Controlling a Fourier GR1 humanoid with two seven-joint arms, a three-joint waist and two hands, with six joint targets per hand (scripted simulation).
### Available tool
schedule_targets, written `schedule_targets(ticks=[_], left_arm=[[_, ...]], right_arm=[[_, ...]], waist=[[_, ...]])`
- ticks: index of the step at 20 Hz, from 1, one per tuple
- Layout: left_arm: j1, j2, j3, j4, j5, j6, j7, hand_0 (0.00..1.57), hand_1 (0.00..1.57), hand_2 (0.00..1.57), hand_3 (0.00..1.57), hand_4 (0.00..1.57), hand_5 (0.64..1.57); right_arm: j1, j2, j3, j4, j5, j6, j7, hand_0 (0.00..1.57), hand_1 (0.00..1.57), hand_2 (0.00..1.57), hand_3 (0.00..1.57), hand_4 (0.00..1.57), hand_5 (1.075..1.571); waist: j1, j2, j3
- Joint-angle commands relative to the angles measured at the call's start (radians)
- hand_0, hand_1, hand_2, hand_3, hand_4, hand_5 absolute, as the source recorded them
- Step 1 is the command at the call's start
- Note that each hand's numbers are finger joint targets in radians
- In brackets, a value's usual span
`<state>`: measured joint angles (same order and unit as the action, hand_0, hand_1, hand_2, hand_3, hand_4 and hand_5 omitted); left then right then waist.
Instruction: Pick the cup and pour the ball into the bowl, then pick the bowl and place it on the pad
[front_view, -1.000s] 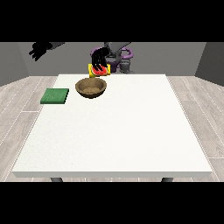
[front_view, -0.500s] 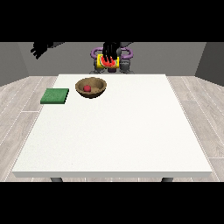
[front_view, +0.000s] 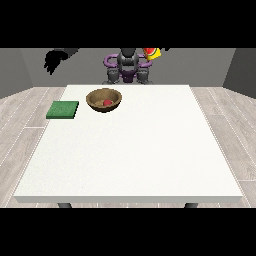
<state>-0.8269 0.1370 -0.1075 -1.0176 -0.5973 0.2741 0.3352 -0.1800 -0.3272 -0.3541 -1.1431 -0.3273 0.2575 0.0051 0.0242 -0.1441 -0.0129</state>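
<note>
I saw the ball (front_view: 107, 103) in the bowl (front_view: 103, 99), cup (front_view: 151, 53) raised clear (holding hand hidden), the hand at the view's left (front_view: 55, 60) empty, fingers unclear.

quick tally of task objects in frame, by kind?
bowl: 1
ball: 1, red, inside the bowl
cup: 1, yellow and red, raised at the view's top
pad: 1, green, on the table
Total: 4
</note>
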Motion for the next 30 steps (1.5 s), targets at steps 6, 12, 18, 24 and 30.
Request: schedule_targets(ticks=[6,12,18,24,30], left_arm=[[0.060,0.134,0.375,-0.115,0.556,-0.340,-0.205,0.00,0.00,0.00,0.00,1.06,1.566],[0.006,0.303,0.485,-0.091,0.689,-0.512,-0.137,0.00,0.00,0.00,0.00,1.05,1.555],[0.122,0.337,0.522,-0.109,0.753,-0.577,-0.213,0.00,0.00,0.00,0.00,0.98,1.552],[0.128,0.399,0.550,-0.141,0.793,-0.586,-0.206,0.00,0.00,0.00,0.00,1.01,1.535],[0.147,0.483,0.605,-0.120,0.857,-0.635,-0.202,0.00,0.00,0.00,0.00,1.02,1.536]], right_arm=[[0.058,0.153,0.044,0.011,0.064,-0.123,-0.091,0.00,0.00,0.00,0.00,0.72,1.566],[0.010,0.190,0.049,0.091,0.074,-0.136,-0.181,0.00,0.00,0.00,0.00,0.74,1.567],[-0.021,0.232,0.075,0.212,0.112,-0.140,-0.318,0.00,0.00,0.00,0.00,0.61,1.557],[-0.109,0.225,0.074,0.340,0.120,-0.146,-0.388,0.00,0.00,0.00,0.00,0.55,1.558],[-0.149,0.221,0.077,0.408,0.123,-0.142,-0.448,0.00,0.00,0.00,0.00,0.48,1.548]], waist=[[0.108,0.080,0.0098],[0.100,0.166,0.0132],[0.097,0.220,0.0132],[0.069,0.272,0.0134],[0.048,0.285,0.0132]])
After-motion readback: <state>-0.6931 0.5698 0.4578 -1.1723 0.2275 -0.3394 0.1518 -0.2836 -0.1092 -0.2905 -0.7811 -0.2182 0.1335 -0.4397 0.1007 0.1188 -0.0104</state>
